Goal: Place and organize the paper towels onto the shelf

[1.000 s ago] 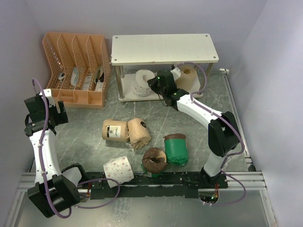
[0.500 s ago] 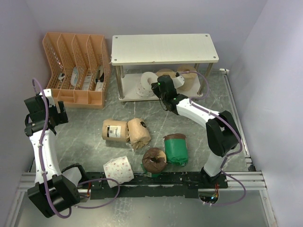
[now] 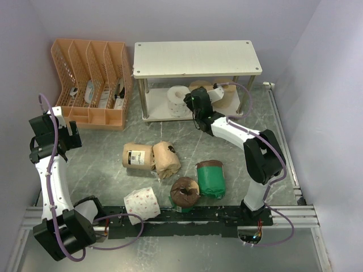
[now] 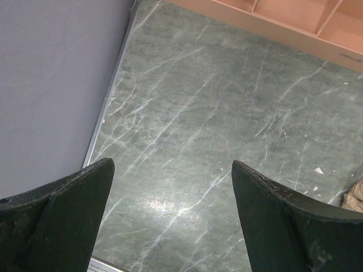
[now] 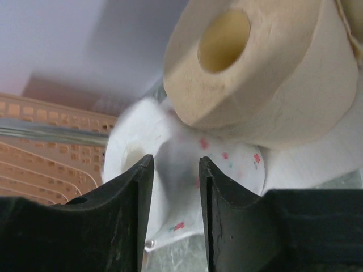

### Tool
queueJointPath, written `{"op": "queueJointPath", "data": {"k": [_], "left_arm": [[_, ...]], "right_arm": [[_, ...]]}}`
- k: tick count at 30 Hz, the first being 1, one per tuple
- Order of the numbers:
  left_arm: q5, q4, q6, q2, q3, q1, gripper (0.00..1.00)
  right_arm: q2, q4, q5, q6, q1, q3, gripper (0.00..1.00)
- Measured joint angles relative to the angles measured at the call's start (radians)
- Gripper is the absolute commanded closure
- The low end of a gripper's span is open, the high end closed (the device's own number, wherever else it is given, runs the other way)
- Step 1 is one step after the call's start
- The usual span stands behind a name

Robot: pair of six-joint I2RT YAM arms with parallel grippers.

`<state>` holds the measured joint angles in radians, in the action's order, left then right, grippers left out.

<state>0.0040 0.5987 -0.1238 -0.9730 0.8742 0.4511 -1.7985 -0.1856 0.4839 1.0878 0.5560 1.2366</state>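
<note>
well, right gripper [image 5: 174, 165] jaws narrowly parted at shelf [image 3: 195, 58] lower tier; dotted white roll [image 5: 229, 161] shows in gap, pinched or not unclear; bare tan roll [image 5: 272, 79] at 1 o'clock. left gripper [image 4: 170, 190] gapes wide over table [image 4: 215, 107].

A green marbled counter [image 3: 102, 164] with white veins is closed in by plain pale lilac walls [image 3: 85, 17] at far, left and right. An orange slotted file organizer [image 3: 91, 79] stands far left. Aluminium rails [image 3: 317, 214] edge the near side.
</note>
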Motion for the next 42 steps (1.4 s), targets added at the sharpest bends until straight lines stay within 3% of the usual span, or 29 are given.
{"op": "queueJointPath", "data": {"k": [4, 7, 8, 12, 17, 19, 22, 25, 27, 30, 33, 42], "left_arm": [[0.0, 0.0, 0.0, 0.0, 0.0, 0.0, 0.04], [0.0, 0.0, 0.0, 0.0, 0.0, 0.0, 0.04], [0.0, 0.0, 0.0, 0.0, 0.0, 0.0, 0.04], [0.0, 0.0, 0.0, 0.0, 0.0, 0.0, 0.04], [0.001, 0.0, 0.0, 0.0, 0.0, 0.0, 0.04], [0.001, 0.0, 0.0, 0.0, 0.0, 0.0, 0.04], [0.005, 0.0, -0.001, 0.001, 0.0, 0.0, 0.04], [0.011, 0.001, -0.004, 0.003, 0.0, 0.0, 0.04], [0.016, 0.0, -0.005, 0.008, 0.0, 0.0, 0.04], [0.019, 0.0, -0.008, 0.011, 0.0, 0.0, 0.04], [0.021, 0.0, -0.008, 0.011, 0.0, 0.0, 0.04], [0.022, 0.0, -0.008, 0.012, 0.0, 0.002, 0.04]], "right_arm": [[0.003, -0.058, 0.014, -0.037, -0.019, -0.003, 0.39], [0.027, -0.098, 0.018, -0.078, -0.028, -0.035, 0.06], [0.04, -0.104, 0.017, -0.09, -0.029, -0.048, 0.01], [0.104, -0.071, -0.029, -0.132, -0.031, -0.075, 0.0], [0.274, 0.026, -0.24, -0.268, -0.032, -0.127, 0.0], [0.341, 0.045, -0.391, -0.385, -0.037, -0.154, 0.0], [0.413, 0.109, -0.782, -0.66, -0.063, -0.173, 0.0], [0.415, 0.319, -1.063, -0.964, -0.059, -0.126, 0.0], [0.386, 0.518, -1.152, -1.163, -0.013, -0.058, 0.0], [0.342, 0.739, -1.172, -1.37, 0.124, 0.019, 0.0], [0.327, 0.848, -1.169, -1.456, 0.28, 0.028, 0.0], [0.322, 0.948, -1.138, -1.629, 0.521, -0.011, 0.0]]}}
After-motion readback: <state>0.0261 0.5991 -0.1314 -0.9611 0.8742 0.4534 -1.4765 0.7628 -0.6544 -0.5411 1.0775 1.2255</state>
